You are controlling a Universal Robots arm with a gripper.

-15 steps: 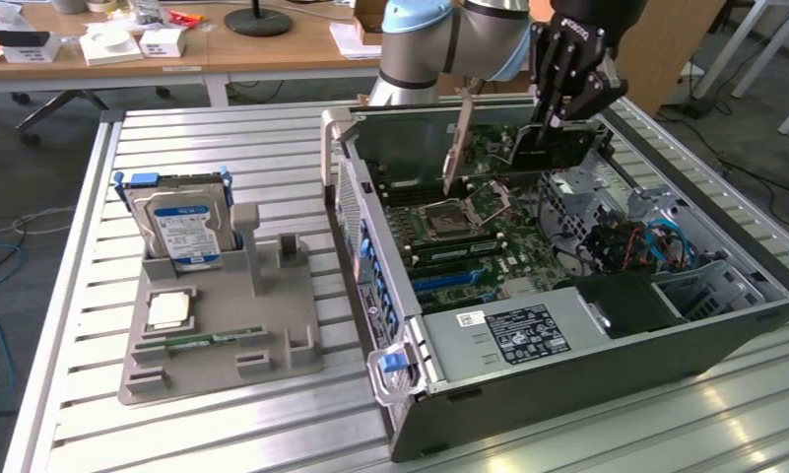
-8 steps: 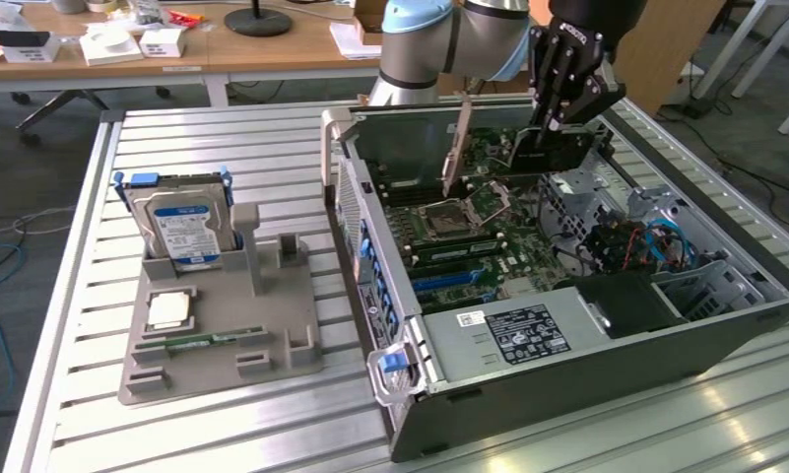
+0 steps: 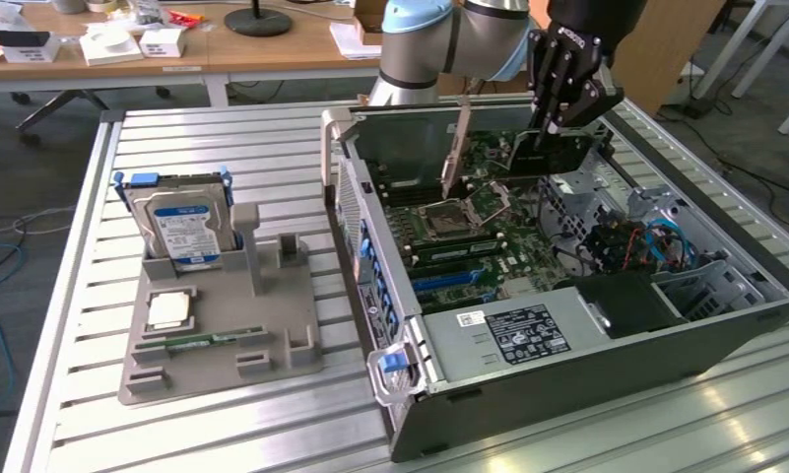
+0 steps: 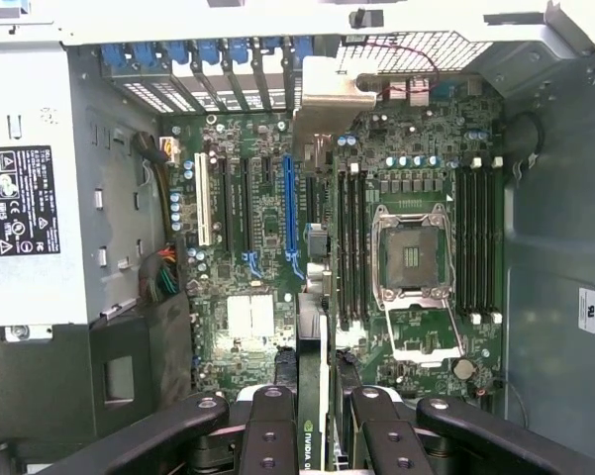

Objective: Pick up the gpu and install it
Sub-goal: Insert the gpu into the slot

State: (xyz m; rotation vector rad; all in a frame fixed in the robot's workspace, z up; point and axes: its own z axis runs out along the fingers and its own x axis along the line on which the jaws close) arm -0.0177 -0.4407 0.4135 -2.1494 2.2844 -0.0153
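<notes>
— Slatted table (image 3: 236, 434) nearest, then the open case (image 3: 605, 365) toward the exterior view's right. Where's the gpu (image 3: 552, 158)?
— Inside the case, above the motherboard (image 3: 487, 246), near its far wall. It hangs edge-down in the gripper (image 3: 554, 126), jaws narrowed onto it.
— So pickup is done?
— I'd say so; this is the install, card not yet seated. Its edge lies just beside the blue slot (image 4: 288, 213), so seating calls for squaring it over a slot first.
</notes>
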